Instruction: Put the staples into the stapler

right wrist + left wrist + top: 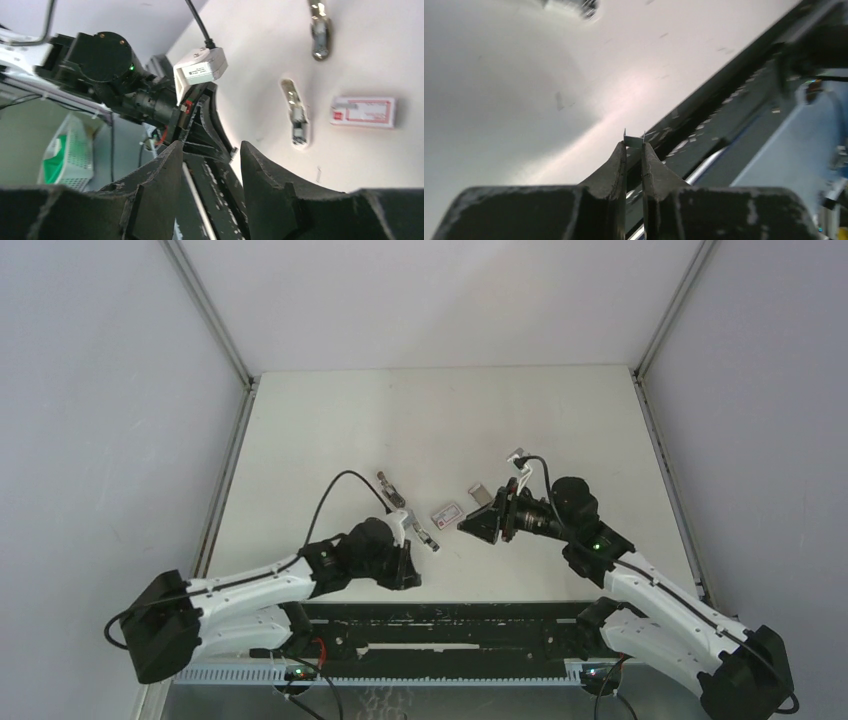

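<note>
The staples box (448, 511), white with red markings, lies flat mid-table and also shows in the right wrist view (362, 111). Two silvery stapler pieces lie apart to its left: one (427, 537) close by, the other (390, 488) further back. My left gripper (634, 145) hovers near the table's front edge, shut on a thin U-shaped metal strip (634, 141) that pokes out past its tips. My right gripper (211, 147) is open with nothing between its fingers. It sits just right of the box (478, 525) and faces the left arm.
A small grey tray (480, 492) lies behind the box. The black rail (450, 625) runs along the near table edge, close to the left gripper. The left arm's wrist and white camera (200, 70) sit directly ahead of the right gripper.
</note>
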You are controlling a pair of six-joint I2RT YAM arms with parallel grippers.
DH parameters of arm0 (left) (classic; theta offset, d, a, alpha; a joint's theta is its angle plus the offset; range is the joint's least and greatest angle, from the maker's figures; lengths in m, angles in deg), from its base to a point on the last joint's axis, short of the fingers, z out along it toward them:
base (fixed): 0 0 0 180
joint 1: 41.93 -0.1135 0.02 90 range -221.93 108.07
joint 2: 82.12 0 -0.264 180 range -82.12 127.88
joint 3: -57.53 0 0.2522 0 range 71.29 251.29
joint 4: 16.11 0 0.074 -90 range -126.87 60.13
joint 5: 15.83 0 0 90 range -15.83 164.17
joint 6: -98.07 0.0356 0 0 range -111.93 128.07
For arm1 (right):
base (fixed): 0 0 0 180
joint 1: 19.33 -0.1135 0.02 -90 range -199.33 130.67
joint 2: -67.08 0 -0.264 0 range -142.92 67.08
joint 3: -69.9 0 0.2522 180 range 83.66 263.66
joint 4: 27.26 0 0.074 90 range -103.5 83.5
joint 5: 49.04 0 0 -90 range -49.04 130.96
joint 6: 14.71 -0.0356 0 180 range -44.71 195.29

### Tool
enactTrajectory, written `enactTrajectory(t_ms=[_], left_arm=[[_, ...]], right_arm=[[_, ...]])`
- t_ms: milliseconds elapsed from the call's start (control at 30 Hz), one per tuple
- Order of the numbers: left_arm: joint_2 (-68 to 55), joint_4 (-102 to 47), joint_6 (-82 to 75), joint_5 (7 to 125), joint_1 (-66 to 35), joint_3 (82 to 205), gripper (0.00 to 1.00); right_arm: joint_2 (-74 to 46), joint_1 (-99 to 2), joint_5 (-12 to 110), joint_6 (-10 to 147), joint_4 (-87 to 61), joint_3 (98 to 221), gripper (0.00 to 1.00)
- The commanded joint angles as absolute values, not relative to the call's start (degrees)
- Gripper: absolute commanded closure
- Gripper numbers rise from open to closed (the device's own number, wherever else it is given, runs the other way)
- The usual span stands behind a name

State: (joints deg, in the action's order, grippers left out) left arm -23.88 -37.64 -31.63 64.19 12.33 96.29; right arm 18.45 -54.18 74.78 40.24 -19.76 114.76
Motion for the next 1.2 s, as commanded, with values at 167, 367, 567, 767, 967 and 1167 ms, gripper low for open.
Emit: enactTrajectory(t_ms=[167,367,567,767,967,1167], left_arm=[[-12.2,-48.8,-26.4,71.5,14.1,107.4,0.95],[-5.2,-50.4,-25.5,72.9,15.6,112.0,0.95],[1.0,-51.5,-24.8,72.6,17.1,116.5,0.94],[5.2,-52.2,-24.2,73.2,17.2,118.3,0.86],[7.0,-52.1,-23.5,73.0,17.2,118.9,0.62],[7.1,-50.4,-23.3,71.5,17.3,118.1,0.49]], right_arm=[[21.2,-54.3,64.8,48.0,-9.9,113.0,0.55],[22.5,-54.3,63.1,50.0,-7.7,112.2,0.55],[23.8,-54.3,62.4,50.4,-6.9,111.0,0.56],[25.2,-54.2,61.7,50.9,-5.3,110.2,0.56],[25.6,-54.2,61.4,50.7,-5.1,109.9,0.56],[25.2,-54.2,61.4,50.3,-5.6,109.9,0.56]])
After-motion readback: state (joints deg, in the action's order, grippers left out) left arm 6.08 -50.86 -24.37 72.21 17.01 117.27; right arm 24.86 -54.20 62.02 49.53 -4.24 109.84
